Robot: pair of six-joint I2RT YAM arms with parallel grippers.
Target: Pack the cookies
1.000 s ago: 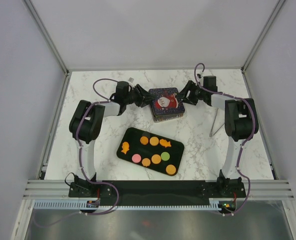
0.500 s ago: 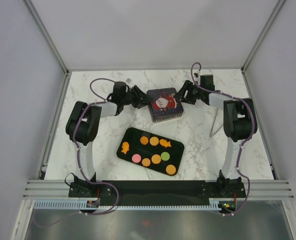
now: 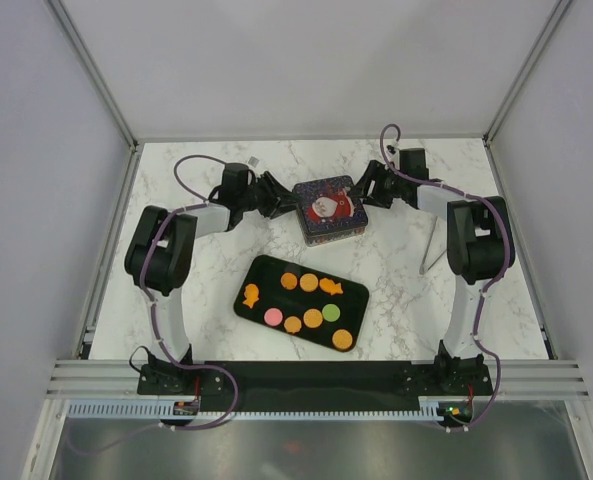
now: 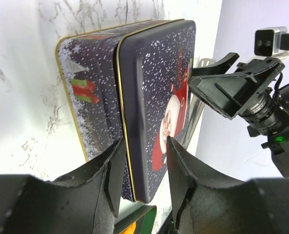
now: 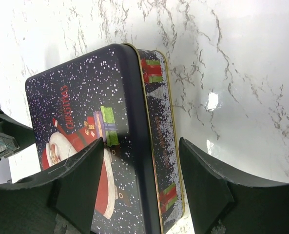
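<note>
The cookies (image 3: 309, 283) lie on a black tray (image 3: 259, 268) in the middle of the table: several round orange ones, a pink one (image 3: 273, 317), a green one (image 3: 331, 313) and two orange shaped ones (image 3: 251, 295). Behind the tray stands a dark blue Santa tin (image 3: 328, 208) with its lid on. My left gripper (image 3: 286, 200) is at the tin's left end. In the left wrist view it (image 4: 144, 170) is open, its jaws straddling the lid's edge (image 4: 134, 122). My right gripper (image 3: 364, 190) is at the tin's right end. It (image 5: 142, 180) is partly closed around the tin's side (image 5: 159, 146).
A pair of grey metal tongs (image 3: 431, 250) lies on the marble table right of the tin. White walls and an aluminium frame enclose the table. The black tray's corner (image 4: 144, 214) shows under the left fingers.
Both grippers and the tin have shifted slightly to the left. The left arm's elbow has swung left.
</note>
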